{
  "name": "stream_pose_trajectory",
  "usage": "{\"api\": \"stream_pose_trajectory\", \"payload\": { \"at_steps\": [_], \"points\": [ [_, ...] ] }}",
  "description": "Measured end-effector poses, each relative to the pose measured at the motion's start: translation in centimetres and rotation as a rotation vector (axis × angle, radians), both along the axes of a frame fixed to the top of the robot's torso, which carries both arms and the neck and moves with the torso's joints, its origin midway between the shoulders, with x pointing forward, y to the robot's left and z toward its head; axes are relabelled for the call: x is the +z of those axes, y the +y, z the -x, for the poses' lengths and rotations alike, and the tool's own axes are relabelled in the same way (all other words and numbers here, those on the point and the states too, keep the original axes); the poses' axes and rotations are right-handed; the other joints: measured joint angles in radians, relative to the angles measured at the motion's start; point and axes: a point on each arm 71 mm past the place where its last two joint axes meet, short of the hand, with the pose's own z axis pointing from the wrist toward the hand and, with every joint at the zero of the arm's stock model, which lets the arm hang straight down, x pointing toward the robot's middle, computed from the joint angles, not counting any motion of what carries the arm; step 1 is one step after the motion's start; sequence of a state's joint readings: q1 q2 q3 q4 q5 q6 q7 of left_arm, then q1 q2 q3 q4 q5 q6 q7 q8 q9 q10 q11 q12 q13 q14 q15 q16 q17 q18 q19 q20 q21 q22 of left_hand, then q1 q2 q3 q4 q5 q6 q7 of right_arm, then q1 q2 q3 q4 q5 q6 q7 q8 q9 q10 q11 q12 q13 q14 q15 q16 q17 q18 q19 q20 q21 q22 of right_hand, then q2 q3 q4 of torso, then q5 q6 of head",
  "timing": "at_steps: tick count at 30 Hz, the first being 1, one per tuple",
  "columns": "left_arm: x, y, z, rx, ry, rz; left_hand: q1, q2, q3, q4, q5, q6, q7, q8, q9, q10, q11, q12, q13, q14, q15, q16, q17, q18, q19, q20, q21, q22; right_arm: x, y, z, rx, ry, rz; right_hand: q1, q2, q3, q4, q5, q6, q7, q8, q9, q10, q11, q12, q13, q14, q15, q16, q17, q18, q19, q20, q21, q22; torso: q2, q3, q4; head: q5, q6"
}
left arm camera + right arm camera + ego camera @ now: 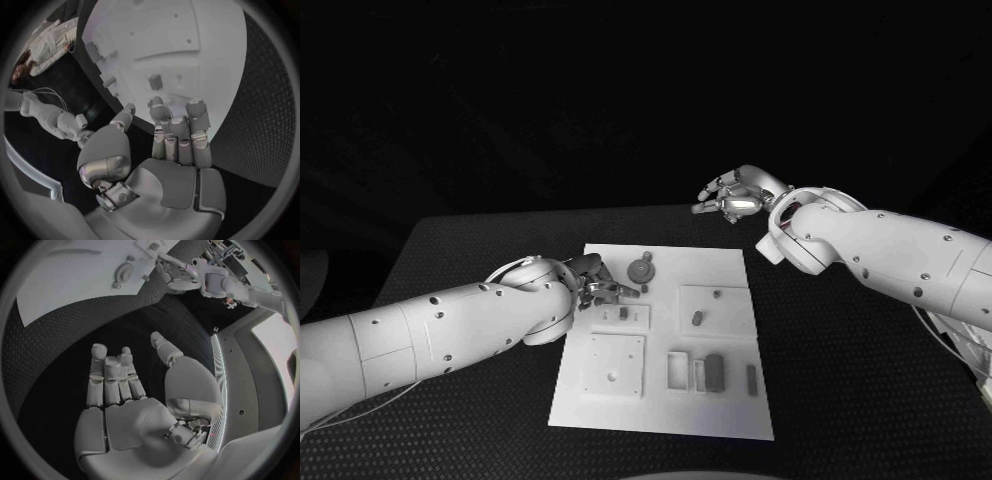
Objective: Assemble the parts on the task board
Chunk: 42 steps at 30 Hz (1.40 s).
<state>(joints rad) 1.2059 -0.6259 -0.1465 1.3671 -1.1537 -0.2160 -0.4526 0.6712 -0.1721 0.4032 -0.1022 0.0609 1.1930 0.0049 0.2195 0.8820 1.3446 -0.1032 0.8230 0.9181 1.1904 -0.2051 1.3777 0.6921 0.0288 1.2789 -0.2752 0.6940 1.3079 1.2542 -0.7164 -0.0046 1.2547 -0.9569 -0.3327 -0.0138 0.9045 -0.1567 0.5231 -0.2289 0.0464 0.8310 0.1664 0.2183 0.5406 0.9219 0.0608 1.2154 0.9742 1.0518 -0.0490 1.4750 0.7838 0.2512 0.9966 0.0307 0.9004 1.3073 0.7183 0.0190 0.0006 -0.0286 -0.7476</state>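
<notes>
No brand, label or writing can be read on any surface here.

The flat white rectangular task board point(727, 268) lies in the middle of the black textured table point(473, 240), its long sides running from the table's far side toward the near edge. On it are raised white square blocks: one near the board's near-left corner point(615, 364), one toward the right edge at mid-length point(714, 305). A small grey toothed gear part point(640, 268) sits close to the board's far-left corner, and a small grey upright bar part point(714, 372) stands in a slotted holder near the near edge, with a thinner grey pin point(751, 377) just beside it toward the right edge.

The left silver many-fingered hand point(599, 283) is over the board's left edge, just beside the gear; in its wrist view its fingers point(178, 135) are bent side by side, their tips uneven, thumb apart, holding nothing. Its white forearm covers the table to the left of the board, and what lies under its fingertips cannot be made out.

The right silver many-fingered hand point(737, 197) is raised beyond the board's far-right corner, well apart from every part; its wrist view shows fingers point(112, 377) extended together, thumb spread, palm bare. Its arm hides part of the table right of the board.

The smaller features on the blocks are too small to identify.
</notes>
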Motion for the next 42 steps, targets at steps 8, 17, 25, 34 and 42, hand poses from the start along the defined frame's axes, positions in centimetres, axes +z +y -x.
{"api": "stream_pose_trajectory", "payload": {
  "at_steps": [8, 17, 25, 34, 42],
  "points": [
    [2.7, 2.2, -2.9, 0.086, -0.024, 0.026, 0.027, 0.064, -0.022, -0.053, 0.040, -0.053, 0.019, -0.038, -0.017, -0.032, 0.021, -0.031, -0.018, -0.034, 0.015, -0.016, -0.013, 0.000, -0.027, 0.009, -0.022, 0.000, 0.0, -0.1, -0.1, -0.004, 0.001, 0.002, -0.004, -0.004, 0.000, 0.000, 0.000, 0.000, 0.000, 0.000, -0.001, 0.000, 0.000, 0.000, -0.001, 0.000, 0.000, 0.000, 0.000, 0.000, 0.000, 0.000, 0.000, 0.000, 0.001, 0.0000, 0.0001, 0.000, 0.009],
    [3.8, 5.2, -6.5, 0.169, -0.005, -0.034, 0.058, 0.127, -0.030, -0.132, 0.128, -0.091, 0.038, -0.066, -0.035, -0.053, 0.042, -0.062, -0.054, -0.054, 0.038, -0.053, -0.035, -0.002, -0.048, 0.020, -0.054, 0.000, -0.1, -0.1, -0.3, -0.008, 0.002, 0.003, -0.008, 0.000, 0.003, 0.003, 0.000, -0.002, -0.002, 0.000, -0.001, 0.000, 0.000, 0.000, -0.001, 0.000, 0.000, 0.000, 0.000, 0.000, 0.000, 0.000, 0.000, 0.001, 0.001, 0.0000, -0.0004, 0.002, 0.018],
    [4.2, 5.9, -7.9, 0.180, -0.006, -0.092, 0.051, 0.121, -0.033, -0.135, 0.118, -0.093, 0.039, -0.067, -0.038, -0.053, 0.043, -0.066, -0.061, -0.055, 0.038, -0.054, -0.037, -0.006, -0.048, 0.020, -0.062, -0.003, -0.1, 0.0, -0.3, -0.006, 0.003, 0.003, -0.008, 0.000, 0.003, 0.003, 0.000, -0.002, -0.002, 0.000, -0.001, 0.000, 0.000, 0.000, -0.001, 0.000, 0.000, 0.000, 0.000, -0.001, 0.000, 0.000, 0.000, 0.001, 0.001, -0.0005, 0.0003, 0.001, 0.022],
    [3.9, 5.5, -8.6, 0.146, 0.003, -0.180, 0.051, 0.105, -0.029, -0.151, 0.108, -0.108, 0.044, -0.073, -0.043, -0.063, 0.052, -0.071, -0.071, -0.064, 0.047, -0.061, -0.040, -0.006, -0.054, 0.026, -0.073, -0.004, -0.1, 0.1, -0.3, -0.004, 0.004, 0.003, -0.008, 0.000, 0.003, 0.003, 0.000, -0.005, -0.002, 0.000, -0.001, 0.000, 0.000, 0.000, -0.001, -0.001, 0.001, 0.000, 0.000, -0.003, 0.000, 0.000, 0.000, 0.001, 0.001, -0.0007, 0.0009, 0.005, 0.022],
    [3.6, 5.1, -9.0, 0.124, 0.014, -0.227, 0.036, 0.075, -0.024, -0.147, 0.101, -0.141, 0.056, -0.092, -0.062, -0.075, 0.064, -0.072, -0.079, -0.074, 0.058, -0.062, -0.042, -0.007, -0.062, 0.034, -0.085, -0.006, -0.2, 0.2, -0.3, -0.001, 0.005, 0.002, -0.008, 0.000, 0.003, 0.003, 0.000, -0.006, -0.002, 0.000, -0.001, 0.000, 0.000, 0.000, -0.001, -0.001, 0.001, 0.000, 0.000, -0.003, 0.000, 0.000, 0.000, 0.001, 0.000, -0.0010, 0.0006, 0.005, 0.021]
  ]
}}
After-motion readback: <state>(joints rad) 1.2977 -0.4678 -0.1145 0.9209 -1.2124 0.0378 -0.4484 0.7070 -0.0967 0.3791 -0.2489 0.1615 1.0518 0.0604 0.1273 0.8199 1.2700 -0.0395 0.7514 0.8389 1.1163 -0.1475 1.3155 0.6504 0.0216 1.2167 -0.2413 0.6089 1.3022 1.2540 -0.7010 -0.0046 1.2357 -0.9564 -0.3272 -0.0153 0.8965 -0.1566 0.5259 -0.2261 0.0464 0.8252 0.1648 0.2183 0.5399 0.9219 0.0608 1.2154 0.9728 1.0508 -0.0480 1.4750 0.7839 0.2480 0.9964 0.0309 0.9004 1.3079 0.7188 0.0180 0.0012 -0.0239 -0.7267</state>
